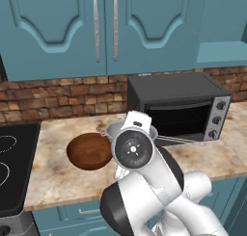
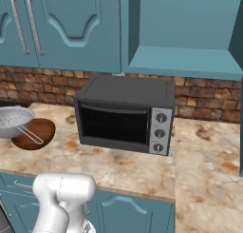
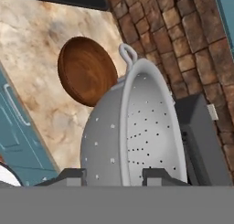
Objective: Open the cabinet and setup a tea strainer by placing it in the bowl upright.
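From the left base view I saw the bowl (image 1: 88, 151) sitting on the marble counter (image 1: 53, 167), toward its middle, between the black cooktop (image 1: 14, 167) at the counter's left end and the toaster oven (image 1: 179, 108) standing against the brick wall (image 1: 58, 98). My arm's wrist covered most of the tea strainer (image 1: 112, 129); only a sliver of its grey rim showed just right of the bowl. Above hung the two-door cabinet (image 1: 103, 28), both doors closed.

In the right base view the tea strainer (image 2: 14, 121) hung above the bowl (image 2: 35, 132), overlapping its left part, tilted, with a thin rod running down across the bowl's front. The toaster oven (image 2: 124, 115) stood well to the right. Above it the cabinet (image 2: 182, 30) was open, its bare inside on show.

In the hand view the gripper (image 3: 116, 176) had its fingertips (image 3: 73, 176) set either side of the strainer's (image 3: 137, 131) rim, clamped on it. The strainer was on edge, one loop handle pointing away from the hand. The bowl (image 3: 87, 70) lay beyond it on the counter (image 3: 36, 58), apart from the strainer.
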Controlling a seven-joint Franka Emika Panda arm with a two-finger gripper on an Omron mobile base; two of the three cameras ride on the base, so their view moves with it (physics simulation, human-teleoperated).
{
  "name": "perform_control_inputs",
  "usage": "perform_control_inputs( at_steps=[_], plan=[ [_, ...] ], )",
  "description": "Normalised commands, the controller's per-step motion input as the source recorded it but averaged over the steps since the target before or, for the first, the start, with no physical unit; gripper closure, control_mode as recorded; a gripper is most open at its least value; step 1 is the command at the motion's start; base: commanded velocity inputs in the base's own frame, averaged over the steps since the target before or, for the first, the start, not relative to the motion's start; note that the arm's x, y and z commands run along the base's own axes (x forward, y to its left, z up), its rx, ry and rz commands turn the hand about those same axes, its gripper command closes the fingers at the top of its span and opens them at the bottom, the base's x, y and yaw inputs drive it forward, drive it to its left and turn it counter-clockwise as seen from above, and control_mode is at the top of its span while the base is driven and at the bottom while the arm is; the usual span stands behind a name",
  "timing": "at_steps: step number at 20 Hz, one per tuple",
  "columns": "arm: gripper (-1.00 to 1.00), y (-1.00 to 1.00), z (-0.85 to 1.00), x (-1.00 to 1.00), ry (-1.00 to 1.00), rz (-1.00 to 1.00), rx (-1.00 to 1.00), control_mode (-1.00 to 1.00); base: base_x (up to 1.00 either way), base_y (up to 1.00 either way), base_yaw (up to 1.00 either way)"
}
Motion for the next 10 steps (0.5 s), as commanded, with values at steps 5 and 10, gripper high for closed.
perform_control_inputs(
  at_steps=[5,10],
  plan=[
    [1.0,0.44,-0.36,0.64,0.0,0.0,0.0,-1.0,0.0,0.0,0.0],
    [1.0,0.42,-0.44,0.57,0.0,0.0,0.0,-1.0,0.0,0.0,0.0]
  ],
)
